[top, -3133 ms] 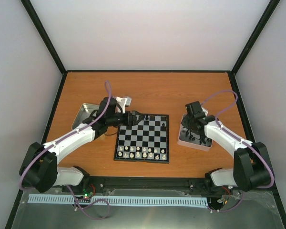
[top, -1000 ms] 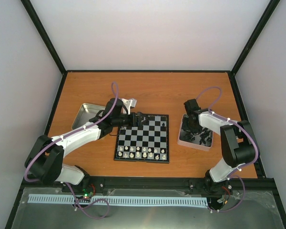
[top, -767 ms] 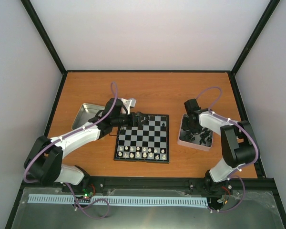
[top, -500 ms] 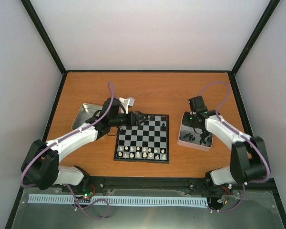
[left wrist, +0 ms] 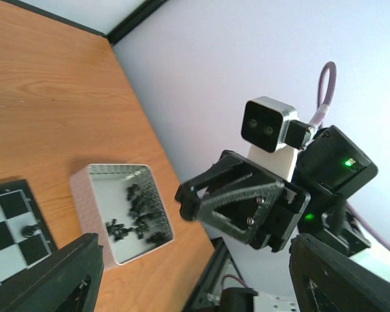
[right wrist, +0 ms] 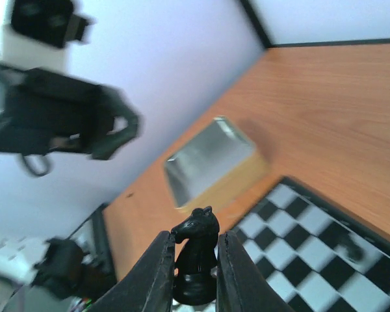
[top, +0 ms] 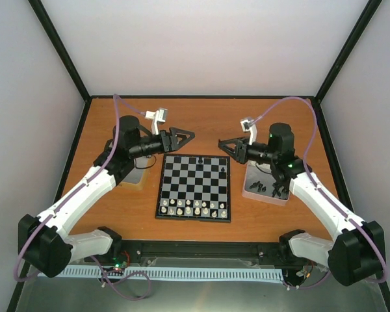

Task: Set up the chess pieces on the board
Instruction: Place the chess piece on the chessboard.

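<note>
The board (top: pixel 195 182) lies mid-table, with whitish chess pieces (top: pixel 194 208) on its two near rows and one black piece (top: pixel 201 158) on the far row. My right gripper (top: pixel 223 144) hangs above the board's far right corner. In the right wrist view it (right wrist: pixel 195 260) is shut on a black knight (right wrist: pixel 196 250), held upright over the board (right wrist: pixel 312 253). My left gripper (top: pixel 190 134) is raised beyond the board's far left corner. In the left wrist view it (left wrist: pixel 201 286) is wide open and empty, facing the right gripper (left wrist: pixel 205 195).
A white tray (top: pixel 268 190) right of the board holds several loose black pieces; it also shows in the left wrist view (left wrist: pixel 94 195). A metal tray (right wrist: pixel 208 159) sits left of the board, mostly under the left arm in the top view. Black frame posts edge the table.
Both arms have lifted. The left gripper rose from the board's far edge, leaving a black piece there. The right gripper left the tray with a knight and swung towards the board.
</note>
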Motion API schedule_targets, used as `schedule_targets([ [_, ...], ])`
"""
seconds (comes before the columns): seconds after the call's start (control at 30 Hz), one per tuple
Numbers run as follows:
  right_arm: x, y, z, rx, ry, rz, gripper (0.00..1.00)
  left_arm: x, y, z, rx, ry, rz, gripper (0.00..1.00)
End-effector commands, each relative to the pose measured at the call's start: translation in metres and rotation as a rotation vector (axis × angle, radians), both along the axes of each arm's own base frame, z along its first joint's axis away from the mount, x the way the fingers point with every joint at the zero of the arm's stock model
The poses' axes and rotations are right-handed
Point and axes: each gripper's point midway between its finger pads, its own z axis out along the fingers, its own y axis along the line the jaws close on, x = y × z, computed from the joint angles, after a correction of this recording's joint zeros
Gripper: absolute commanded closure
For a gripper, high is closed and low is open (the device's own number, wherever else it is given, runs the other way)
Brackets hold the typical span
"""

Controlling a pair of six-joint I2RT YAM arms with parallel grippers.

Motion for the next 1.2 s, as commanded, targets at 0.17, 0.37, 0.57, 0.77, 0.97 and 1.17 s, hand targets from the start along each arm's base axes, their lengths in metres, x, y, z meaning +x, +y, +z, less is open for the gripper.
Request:
schedule_targets([
  [0.17, -0.055, 0.056, 0.054, 0.087, -0.201, 0.424, 0.97, -0.024, -0.011, 0.029, -0.122, 0.063, -0.154, 0.21],
  [0.37, -0.058, 0.072, 0.045, 0.007, -0.232, 0.488, 0.97, -0.027, -0.013, 0.020, -0.138, 0.136, -0.175, 0.30],
  [0.57, -0.046, 0.081, 0.033, -0.060, -0.227, 0.486, 0.97, -0.025, -0.015, 0.008, -0.155, 0.226, -0.173, 0.41],
  [0.77, -0.040, 0.086, 0.028, -0.074, -0.227, 0.490, 0.97, -0.024, -0.017, -0.014, -0.154, 0.297, -0.174, 0.51],
  [0.97, -0.046, 0.088, 0.025, -0.078, -0.227, 0.527, 0.97, -0.023, -0.020, -0.013, -0.192, 0.334, -0.184, 0.59],
  [1.17, -0.046, 0.092, 0.019, -0.118, -0.231, 0.538, 0.97, -0.023, -0.022, -0.020, -0.221, 0.399, -0.196, 0.69],
])
